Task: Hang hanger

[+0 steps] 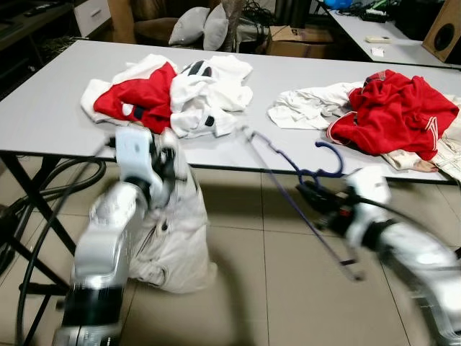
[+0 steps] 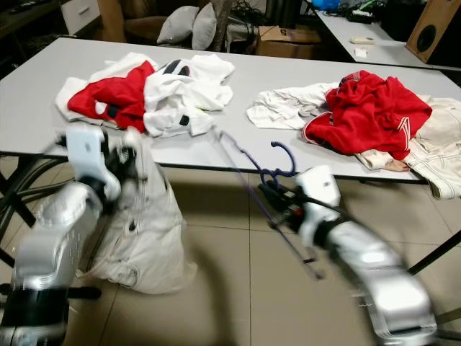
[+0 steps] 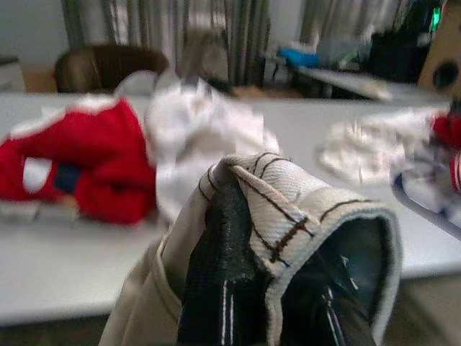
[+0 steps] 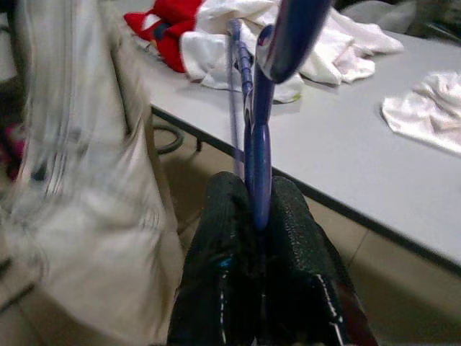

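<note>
Left eye view: beside a grey table (image 1: 57, 108), the left gripper (image 3: 238, 288) clamps the stitched edge of a pale garment (image 1: 173, 245), which hangs from it toward the tiled floor (image 1: 266, 288). Red and white clothes (image 1: 166, 90) lie heaped on the table behind. To the right, the right gripper (image 4: 252, 216) pinches the neck of a blue hanger (image 1: 313, 173), held in the air just in front of the table edge, hook uppermost. A second clothes pile (image 1: 392, 112) sits on the table's right end.
</note>
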Controlling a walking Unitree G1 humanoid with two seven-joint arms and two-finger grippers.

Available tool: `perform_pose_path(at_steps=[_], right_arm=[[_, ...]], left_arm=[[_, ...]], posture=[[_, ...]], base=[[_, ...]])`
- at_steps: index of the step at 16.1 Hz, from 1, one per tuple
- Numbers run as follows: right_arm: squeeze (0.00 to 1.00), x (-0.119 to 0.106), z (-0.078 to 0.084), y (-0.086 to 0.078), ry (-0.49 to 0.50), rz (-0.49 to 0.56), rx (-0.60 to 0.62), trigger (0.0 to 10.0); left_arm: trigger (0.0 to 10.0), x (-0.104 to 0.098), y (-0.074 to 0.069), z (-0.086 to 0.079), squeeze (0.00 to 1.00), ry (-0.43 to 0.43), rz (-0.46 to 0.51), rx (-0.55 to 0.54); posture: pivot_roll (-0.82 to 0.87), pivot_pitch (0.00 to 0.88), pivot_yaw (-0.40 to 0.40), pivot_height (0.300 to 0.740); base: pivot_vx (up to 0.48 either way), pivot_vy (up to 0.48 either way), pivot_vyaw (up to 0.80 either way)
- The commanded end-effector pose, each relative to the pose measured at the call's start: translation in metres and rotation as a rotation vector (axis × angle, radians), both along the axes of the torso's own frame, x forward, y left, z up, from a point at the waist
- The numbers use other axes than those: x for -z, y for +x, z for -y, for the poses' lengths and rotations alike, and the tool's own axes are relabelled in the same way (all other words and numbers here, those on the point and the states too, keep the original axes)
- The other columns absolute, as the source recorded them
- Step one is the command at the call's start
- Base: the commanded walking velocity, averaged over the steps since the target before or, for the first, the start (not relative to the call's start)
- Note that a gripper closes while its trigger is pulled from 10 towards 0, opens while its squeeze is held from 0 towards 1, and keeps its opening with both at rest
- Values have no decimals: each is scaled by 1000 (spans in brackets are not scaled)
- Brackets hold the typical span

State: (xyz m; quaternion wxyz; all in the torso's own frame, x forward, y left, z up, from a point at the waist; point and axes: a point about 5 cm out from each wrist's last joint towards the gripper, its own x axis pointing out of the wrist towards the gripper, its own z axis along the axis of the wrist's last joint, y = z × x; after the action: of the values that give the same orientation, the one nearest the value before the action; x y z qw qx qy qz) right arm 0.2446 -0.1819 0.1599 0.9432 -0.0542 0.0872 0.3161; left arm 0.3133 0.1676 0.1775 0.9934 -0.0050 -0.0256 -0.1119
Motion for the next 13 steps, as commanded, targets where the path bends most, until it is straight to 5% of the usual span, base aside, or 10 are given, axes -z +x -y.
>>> perform_pose_path(at_steps=[1, 4, 5, 7, 10, 13], right_arm=[[0, -10, 4, -2, -7, 28, -66, 10000], [0, -15, 15, -10, -80, -2, -184, 10000], [0, -30, 18, -21, -59, -46, -349, 10000], [0, -38, 17, -26, -49, -74, -439, 10000], [0, -46, 24, -34, -86, -143, -548, 10000], [0, -49, 23, -36, -81, -158, -598, 10000]], left_arm=[[10000, -20, 5, 3, 0, -19, 69, 8], [10000, -35, 13, 4, 0, -34, 101, 15], [10000, -62, 25, 8, 0, -9, 172, 65], [10000, -83, 30, 13, 0, -29, 223, 101], [10000, -125, 41, 12, 0, -22, 331, 125], [10000, -147, 45, 13, 0, -33, 384, 148]], posture=[[19, 0, -17, 740], [18, 0, -17, 740], [18, 0, -16, 740], [23, 0, -21, 740], [28, 0, -24, 740], [27, 0, -20, 740]], base=[[390, 0, 0], [390, 0, 0], [390, 0, 0], [390, 0, 0], [391, 0, 0], [391, 0, 0]])
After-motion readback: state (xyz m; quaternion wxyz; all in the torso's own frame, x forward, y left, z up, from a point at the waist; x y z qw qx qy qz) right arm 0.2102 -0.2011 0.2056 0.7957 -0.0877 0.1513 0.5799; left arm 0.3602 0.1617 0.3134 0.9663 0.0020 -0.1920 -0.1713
